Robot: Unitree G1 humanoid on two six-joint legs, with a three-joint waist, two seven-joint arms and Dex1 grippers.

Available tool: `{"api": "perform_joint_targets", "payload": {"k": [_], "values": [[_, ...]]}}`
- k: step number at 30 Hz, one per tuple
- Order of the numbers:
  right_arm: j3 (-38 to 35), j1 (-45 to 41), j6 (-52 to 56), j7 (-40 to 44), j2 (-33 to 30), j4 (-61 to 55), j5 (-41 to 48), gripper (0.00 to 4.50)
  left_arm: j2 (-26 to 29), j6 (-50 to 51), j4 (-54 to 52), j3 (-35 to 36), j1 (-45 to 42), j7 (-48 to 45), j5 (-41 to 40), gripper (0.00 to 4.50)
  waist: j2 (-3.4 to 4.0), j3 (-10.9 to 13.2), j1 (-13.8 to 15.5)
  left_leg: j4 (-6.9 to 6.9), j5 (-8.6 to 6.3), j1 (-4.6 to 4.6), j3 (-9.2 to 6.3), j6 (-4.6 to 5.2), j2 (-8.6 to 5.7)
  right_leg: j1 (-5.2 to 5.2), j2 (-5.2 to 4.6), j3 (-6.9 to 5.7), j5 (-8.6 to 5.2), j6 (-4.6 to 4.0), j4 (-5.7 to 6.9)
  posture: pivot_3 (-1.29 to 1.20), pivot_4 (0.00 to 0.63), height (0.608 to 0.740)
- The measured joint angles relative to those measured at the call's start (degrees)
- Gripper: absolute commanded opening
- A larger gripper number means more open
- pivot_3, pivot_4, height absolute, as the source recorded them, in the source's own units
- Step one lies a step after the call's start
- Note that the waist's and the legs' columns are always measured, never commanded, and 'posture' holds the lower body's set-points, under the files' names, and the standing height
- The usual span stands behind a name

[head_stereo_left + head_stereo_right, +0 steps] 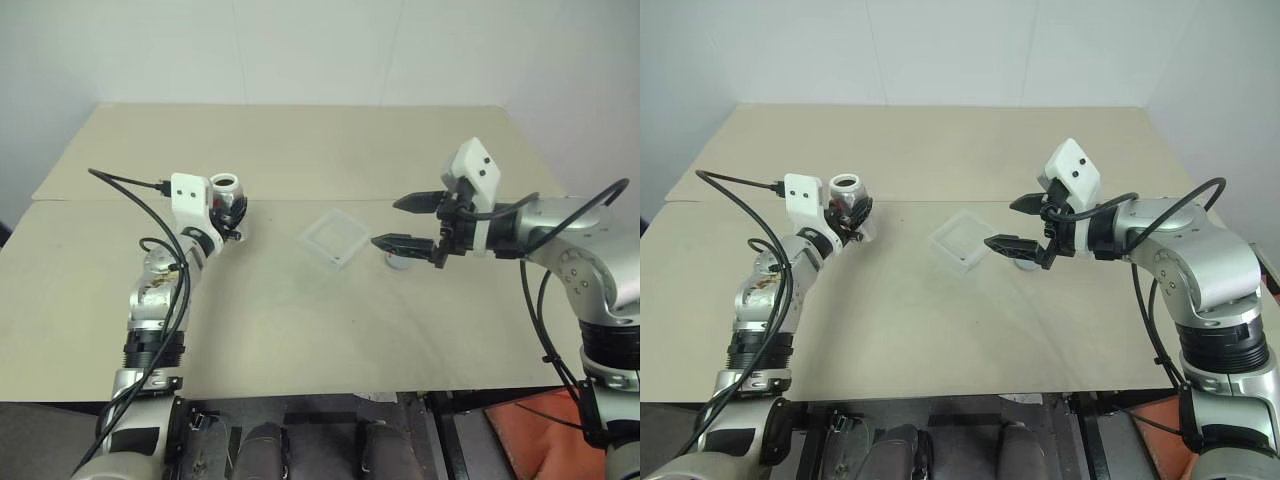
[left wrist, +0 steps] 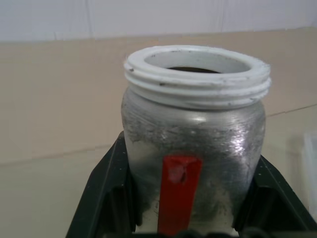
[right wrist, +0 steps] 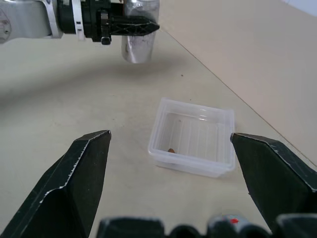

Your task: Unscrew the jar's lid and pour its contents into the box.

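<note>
The lid [image 1: 398,262] lies on the tan surface [image 1: 300,340] directly under the right gripper [image 1: 400,222], whose lower finger hides most of it; only a pale rim shows, and in the right wrist view a bit of grey with a red mark at the frame's lower edge. The right gripper stands released, its two fingers spread wide with nothing between them, the arm bent in from the right and pointing toward the box [image 1: 335,239]. The box sits flat on the surface near its middle, just beside that gripper's tips; one small brownish speck lies inside. Left of the box and apart from it, the left gripper [image 1: 850,214] is clenched on the jar [image 1: 228,198], holding it above the surface. The jar stands upright, open mouth up, red stripe vertical. Its contents cannot be made out; the mouth looks dark.
</note>
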Motion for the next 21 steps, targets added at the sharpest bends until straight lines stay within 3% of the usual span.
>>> {"api": "perform_joint_targets", "payload": {"k": [16,21], "values": [[0.2,0.0,-2.0,1.3,0.0,0.5,-0.6,4.47,-3.5,-22.7,16.1,-0.6,0.1,-1.0,5.6,1.92,0.00,0.0,0.4,0.00,-0.01,0.00,0.01,0.03,-0.01,0.03,0.00,-0.02,0.02,-0.03,-0.04,0.00,0.150,0.740],[0.2,0.0,-2.5,1.7,0.0,0.5,-0.8,4.50,-3.7,-22.3,17.3,-0.6,-0.4,-1.9,5.9,3.51,0.00,0.0,0.3,0.00,-0.03,-0.01,0.00,0.05,-0.01,0.03,0.00,-0.02,0.02,-0.03,-0.10,0.00,0.150,0.740]]}}
